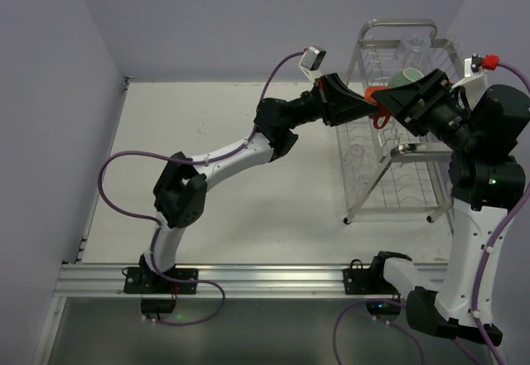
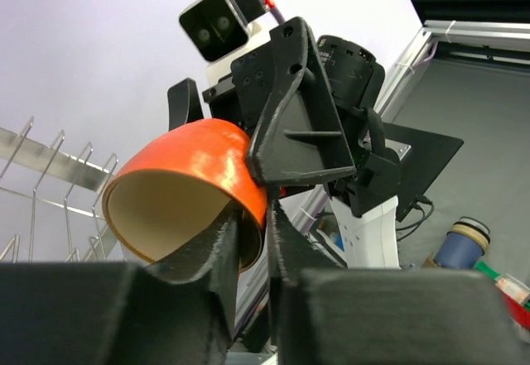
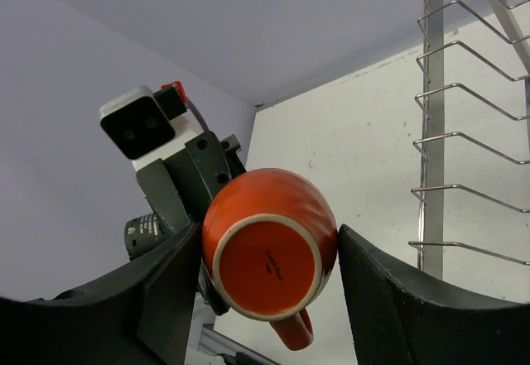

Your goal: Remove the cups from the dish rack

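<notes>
The orange-red mug (image 1: pixel 374 93) hangs in the air just left of the silver wire dish rack (image 1: pixel 397 193), between both grippers. My left gripper (image 1: pixel 358 100) is shut on its rim, one finger inside the cream interior (image 2: pixel 157 208) and one outside. My right gripper (image 1: pixel 396 98) is closed on the mug's body: in the right wrist view the mug (image 3: pixel 265 216) shows its base and handle, with a finger against each side. The mint-green mug (image 1: pixel 407 78) and the clear tumbler (image 1: pixel 412 48) sit on the rack's upper tier, behind the right gripper.
The rack stands at the table's far right; its wire tines (image 3: pixel 464 191) run close to the right of the mug. The white tabletop (image 1: pixel 207 125) stretches to the left. Walls close in at the back and left. The right arm's body (image 1: pixel 484 158) stands beside the rack.
</notes>
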